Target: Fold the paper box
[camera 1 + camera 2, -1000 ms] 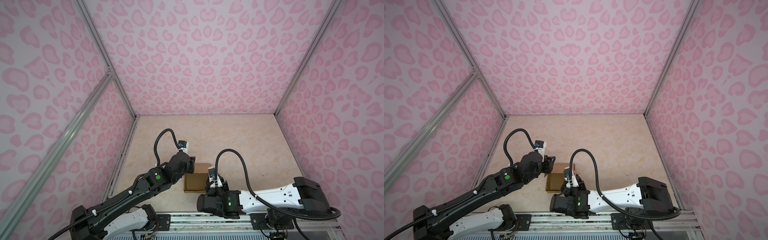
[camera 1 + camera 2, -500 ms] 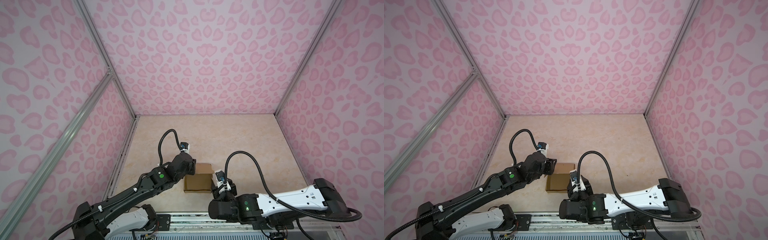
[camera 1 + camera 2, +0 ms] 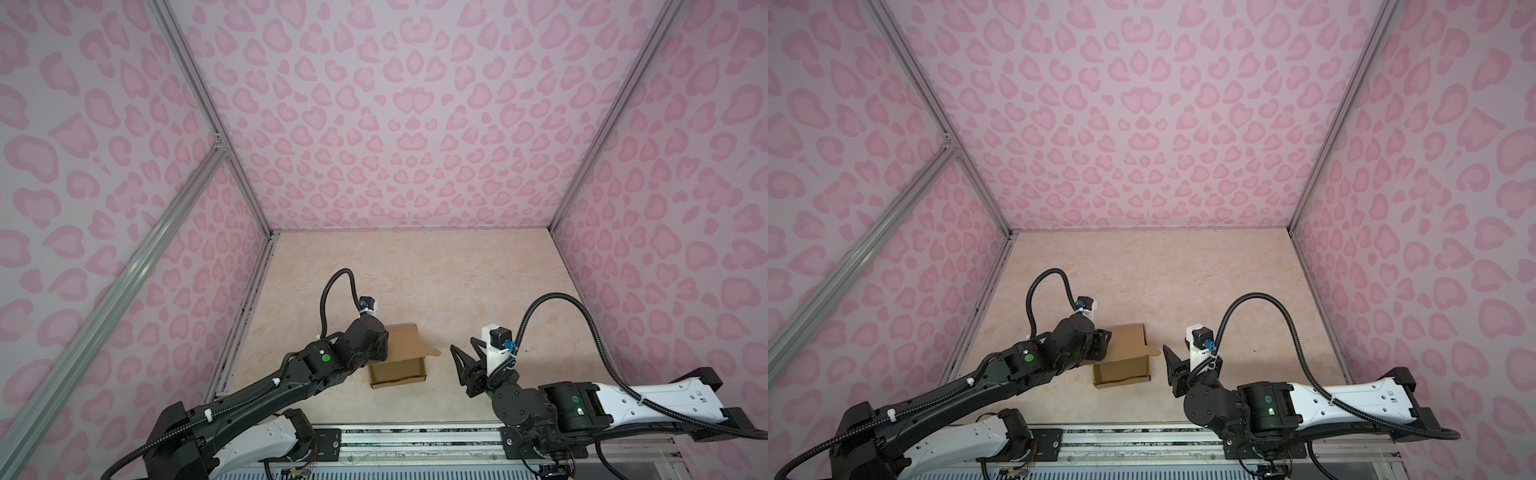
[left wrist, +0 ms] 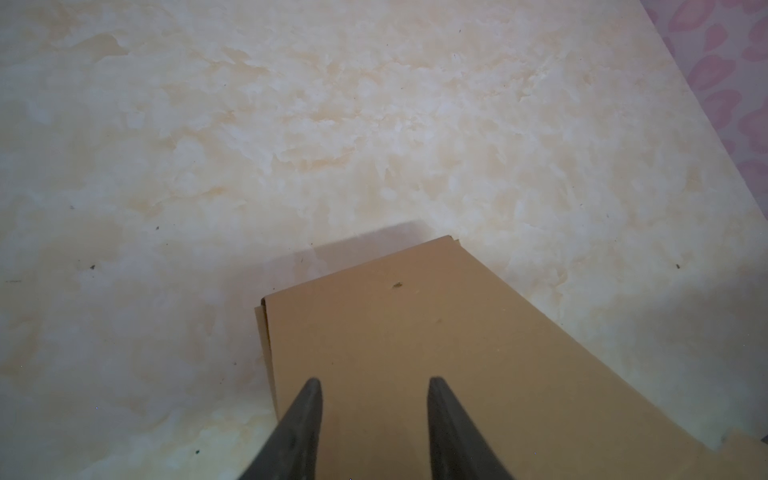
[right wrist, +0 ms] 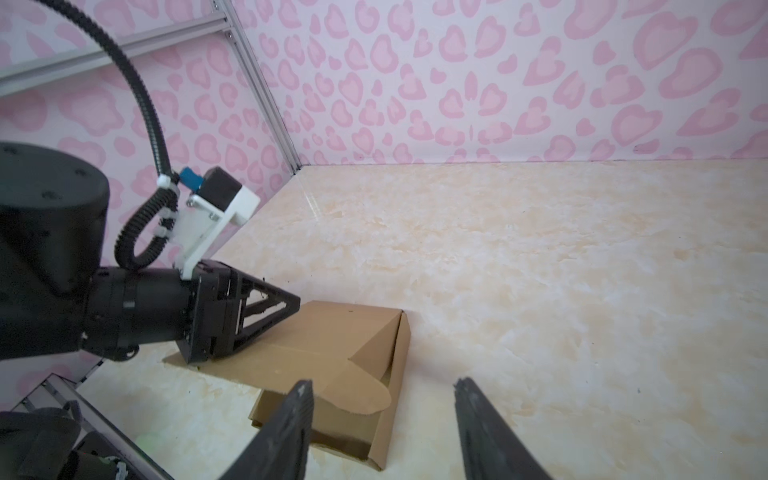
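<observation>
The paper box is a brown cardboard mailer lying near the table's front. Its lid slopes half-raised over the tray, and a rounded tab juts out on the right side. My left gripper is open, its two fingers lying on top of the lid at the left edge. In both top views its wrist covers that side of the box. My right gripper hangs open a little to the right of the box, touching nothing.
The marbled beige tabletop is enclosed by pink patterned walls at the back and on both sides. An aluminium rail runs along the front edge, where both arm bases sit. A cable loop arches above the right arm.
My right gripper has drawn back to the right, away from the box's front, and stands wider open. My left gripper has stayed on the lid.
</observation>
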`<state>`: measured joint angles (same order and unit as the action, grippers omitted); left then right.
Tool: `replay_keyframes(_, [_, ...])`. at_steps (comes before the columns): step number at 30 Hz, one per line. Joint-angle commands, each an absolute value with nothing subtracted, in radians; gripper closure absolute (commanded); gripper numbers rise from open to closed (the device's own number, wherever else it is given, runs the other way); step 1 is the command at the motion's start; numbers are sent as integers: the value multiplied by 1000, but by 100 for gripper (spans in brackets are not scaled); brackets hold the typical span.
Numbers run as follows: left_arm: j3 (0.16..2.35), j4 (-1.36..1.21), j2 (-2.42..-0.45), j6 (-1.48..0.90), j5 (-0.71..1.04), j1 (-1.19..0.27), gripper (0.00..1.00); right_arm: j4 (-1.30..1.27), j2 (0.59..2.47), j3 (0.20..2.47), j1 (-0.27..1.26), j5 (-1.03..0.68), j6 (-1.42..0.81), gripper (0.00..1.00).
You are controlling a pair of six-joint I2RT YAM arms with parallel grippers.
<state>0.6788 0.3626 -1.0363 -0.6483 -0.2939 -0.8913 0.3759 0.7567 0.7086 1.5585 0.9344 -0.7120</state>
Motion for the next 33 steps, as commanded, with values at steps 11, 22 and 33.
replay_keyframes(11, [587, 276, -1063, -718, -271, -894, 58, 170, 964, 699, 1211, 281, -706, 49])
replay_keyframes(22, [522, 213, -1094, -762, -269, -905, 58, 37, 1144, 675, 1195, 146, -726, 50])
replay_keyframes(33, [509, 191, -1136, -773, -295, -920, 59, -80, 1295, 585, 1177, 96, -787, 52])
